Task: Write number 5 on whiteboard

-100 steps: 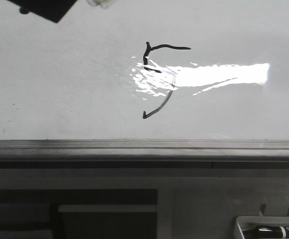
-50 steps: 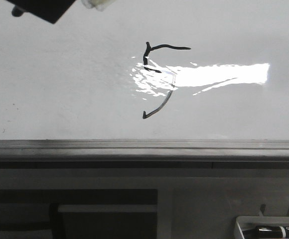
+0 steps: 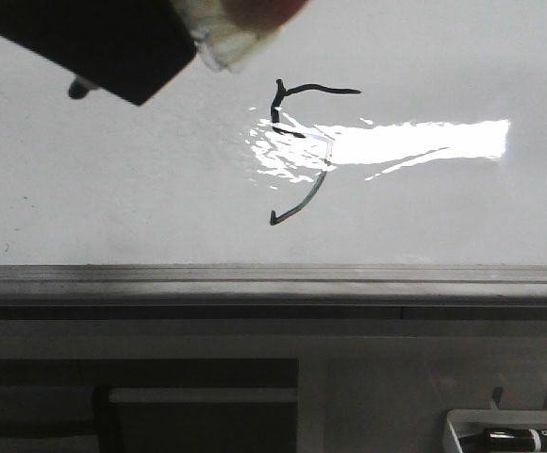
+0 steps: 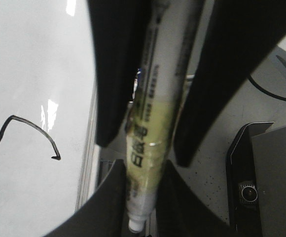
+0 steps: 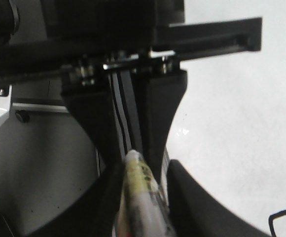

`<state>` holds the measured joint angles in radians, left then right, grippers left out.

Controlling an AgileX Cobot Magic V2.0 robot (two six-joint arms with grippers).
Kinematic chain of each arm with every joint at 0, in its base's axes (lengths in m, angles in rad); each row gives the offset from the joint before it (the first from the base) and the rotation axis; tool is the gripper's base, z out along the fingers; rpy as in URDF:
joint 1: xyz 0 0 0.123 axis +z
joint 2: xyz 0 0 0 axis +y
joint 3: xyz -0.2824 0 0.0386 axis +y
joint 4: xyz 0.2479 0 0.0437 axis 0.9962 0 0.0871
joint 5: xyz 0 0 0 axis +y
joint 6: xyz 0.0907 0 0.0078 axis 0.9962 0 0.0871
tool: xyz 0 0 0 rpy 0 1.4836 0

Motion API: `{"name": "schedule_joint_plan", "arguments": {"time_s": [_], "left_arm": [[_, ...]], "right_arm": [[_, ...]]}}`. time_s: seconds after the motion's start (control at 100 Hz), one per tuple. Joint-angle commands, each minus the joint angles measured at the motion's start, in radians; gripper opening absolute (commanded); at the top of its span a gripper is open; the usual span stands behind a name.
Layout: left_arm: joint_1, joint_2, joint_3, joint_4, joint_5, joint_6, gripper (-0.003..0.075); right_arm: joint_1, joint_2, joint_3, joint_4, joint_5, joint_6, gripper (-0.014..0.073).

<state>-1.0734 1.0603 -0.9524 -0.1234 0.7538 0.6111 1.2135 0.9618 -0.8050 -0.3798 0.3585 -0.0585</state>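
Standing finished on the whiteboard (image 3: 113, 189), the number 5 (image 3: 302, 151) sits a little right of the board's middle, its top bar pointing right, its curved tail hooking down toward the grey rail (image 3: 273, 276) at the near edge, and its middle partly washed out by a bright strip of glare. The figure itself matches what was there a second ago; no stroke has been added. What has changed is the arm in the far left corner: the dark hand (image 3: 113, 47) and the pale end of the marker (image 3: 231, 33) it carries have swung further into view, now reaching close to the top of the figure. The left wrist view shows the left hand (image 4: 148, 148) closed around the marker (image 4: 155, 113), and the right hand (image 5: 138, 168) also seems clamped on a marker. Since the digit looks complete, this shift is probably the arm moving further in, not a new stroke. A spare marker (image 3: 528, 439) lies in a tray (image 3: 457, 425) at the near right.
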Motion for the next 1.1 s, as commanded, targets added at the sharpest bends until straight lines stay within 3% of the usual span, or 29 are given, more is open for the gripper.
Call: {"name": "schedule_joint_plan", "arguments": {"time_s": [0.0,0.08,0.53,0.83,0.95,1.01,1.09], "left_arm": [[-0.001,-0.007,-0.032,0.013,-0.057,-0.032,-0.002],[-0.001,-0.004,-0.032,0.017,-0.057,-0.032,-0.002],[0.105,0.008,0.032,0.011,-0.101,-0.032,-0.002],[0.173,0.061,0.114,-0.143,-0.227,-0.05,-0.002],[0.223,0.09,0.118,-0.146,-0.328,-0.304,-0.002],[0.253,0.1,0.118,-0.139,-0.354,-0.406,-0.0021],[0.285,0.107,0.118,-0.138,-0.39,-0.44,-0.0021]], "right_arm": [[0.001,-0.014,-0.03,-0.015,-0.1,-0.009,0.0325],[-0.011,-0.014,-0.03,-0.028,-0.1,-0.009,0.0369],[-0.041,-0.014,-0.03,-0.046,-0.141,-0.009,0.0369],[-0.05,-0.069,-0.03,-0.104,-0.17,-0.009,0.0363],[-0.083,-0.133,-0.03,-0.104,-0.137,0.015,0.026],[-0.104,-0.17,-0.03,-0.104,-0.104,0.032,0.0159],[-0.127,-0.216,-0.03,-0.104,-0.051,0.052,0.0008]]}}
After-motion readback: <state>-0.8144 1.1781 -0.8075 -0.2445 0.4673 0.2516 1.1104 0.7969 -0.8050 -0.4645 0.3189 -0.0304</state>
